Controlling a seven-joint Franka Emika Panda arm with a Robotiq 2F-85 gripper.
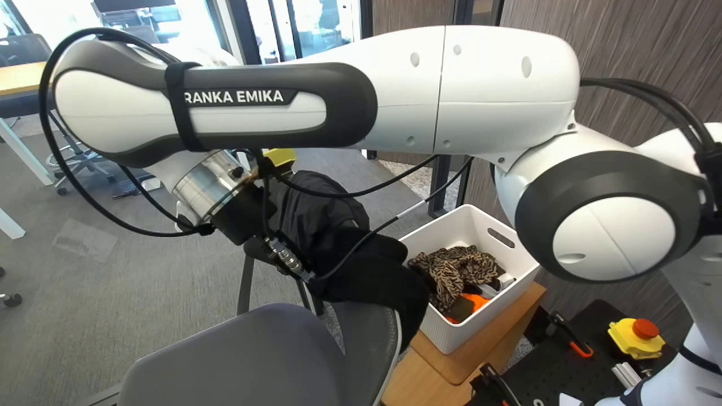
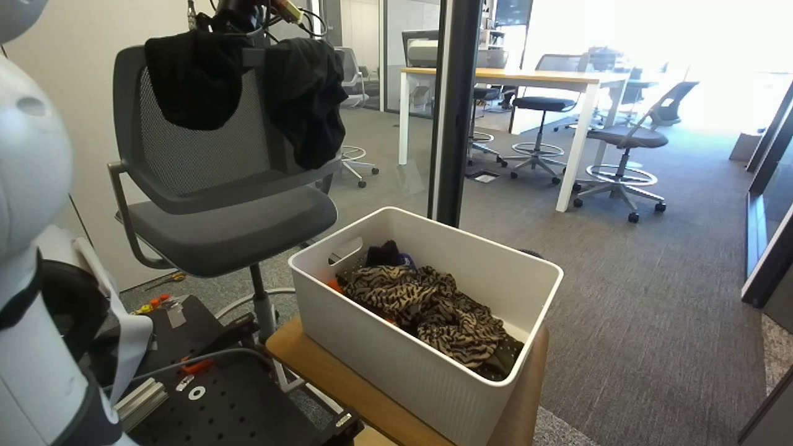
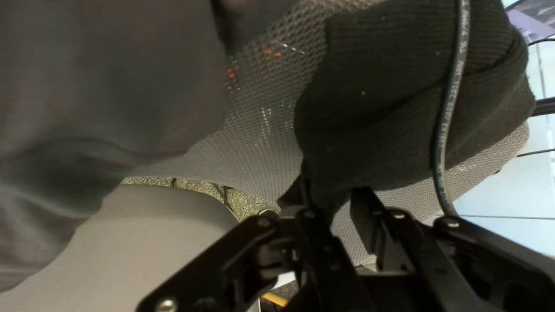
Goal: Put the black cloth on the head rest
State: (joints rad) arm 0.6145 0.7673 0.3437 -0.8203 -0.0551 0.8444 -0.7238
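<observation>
The black cloth [image 2: 197,80] hangs folded over the head rest [image 2: 253,57], the upper edge of the grey office chair's backrest. It also shows in an exterior view [image 1: 378,276] and as ribbed fabric in the wrist view [image 3: 386,99]. My gripper [image 3: 336,206] is open, its fingertips close at the cloth's lower edge in the wrist view. Grey mesh shows through the gap between the fingers. Whether the finger nearer the seat touches the cloth I cannot tell. In an exterior view the gripper [image 2: 238,18] is above the head rest, its fingertips hidden behind the cloth and backrest.
A charcoal garment [image 2: 306,93] hangs over the same backrest beside the black cloth. A white basket [image 2: 427,229] holds a mottled brown cloth [image 2: 427,303] and stands on a wooden surface [image 2: 365,390]. A loose cable [image 3: 451,95] runs by the gripper. A dark pole [image 2: 455,118] stands behind the basket.
</observation>
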